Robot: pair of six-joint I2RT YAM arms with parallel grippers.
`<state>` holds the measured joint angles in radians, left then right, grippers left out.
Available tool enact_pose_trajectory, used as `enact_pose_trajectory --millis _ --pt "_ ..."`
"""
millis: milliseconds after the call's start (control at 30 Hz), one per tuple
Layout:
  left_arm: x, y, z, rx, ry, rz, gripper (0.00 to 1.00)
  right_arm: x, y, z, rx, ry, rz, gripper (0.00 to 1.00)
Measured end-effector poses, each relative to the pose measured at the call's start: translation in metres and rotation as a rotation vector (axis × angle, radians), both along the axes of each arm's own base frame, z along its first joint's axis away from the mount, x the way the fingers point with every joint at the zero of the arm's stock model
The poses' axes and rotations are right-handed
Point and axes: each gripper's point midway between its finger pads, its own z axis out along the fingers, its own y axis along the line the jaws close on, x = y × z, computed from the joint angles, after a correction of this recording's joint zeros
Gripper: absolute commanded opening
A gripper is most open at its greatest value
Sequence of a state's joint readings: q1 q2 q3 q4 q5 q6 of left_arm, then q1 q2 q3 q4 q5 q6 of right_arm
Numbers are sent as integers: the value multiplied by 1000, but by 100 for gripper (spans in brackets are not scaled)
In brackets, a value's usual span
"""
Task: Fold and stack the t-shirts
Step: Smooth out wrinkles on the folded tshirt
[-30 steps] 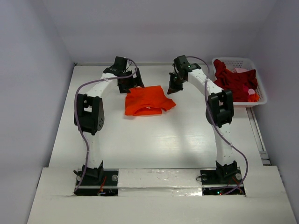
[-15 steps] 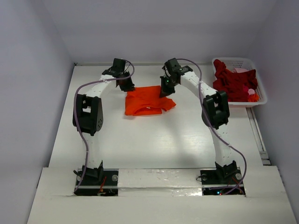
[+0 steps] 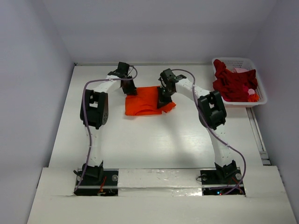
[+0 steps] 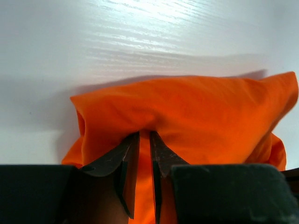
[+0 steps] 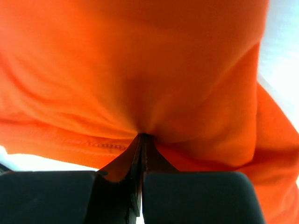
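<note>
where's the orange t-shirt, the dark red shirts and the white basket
orange t-shirt (image 3: 142,103): top view, middle of cloth
dark red shirts (image 3: 233,84): top view, middle of heap
white basket (image 3: 262,90): top view, right rim

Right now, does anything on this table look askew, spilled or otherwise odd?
Nothing spilled or damaged. The orange t-shirt lies rumpled and skewed mid-table, with the left gripper and right gripper both pinching it. Dark red shirts are heaped untidily in the basket.
</note>
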<state>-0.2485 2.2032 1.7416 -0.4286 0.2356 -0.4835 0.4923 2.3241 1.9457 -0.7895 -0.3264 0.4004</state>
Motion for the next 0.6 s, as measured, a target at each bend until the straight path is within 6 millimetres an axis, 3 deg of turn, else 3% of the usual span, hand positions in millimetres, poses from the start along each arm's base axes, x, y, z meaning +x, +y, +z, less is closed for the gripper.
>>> enact_pose_trajectory --millis 133,600 --pt "1 -2 -12 -1 24 -4 14 -7 0 -9 11 27 -18 0" --pt "-2 -10 -15 -67 1 -23 13 -21 -6 -8 24 31 -46 0"
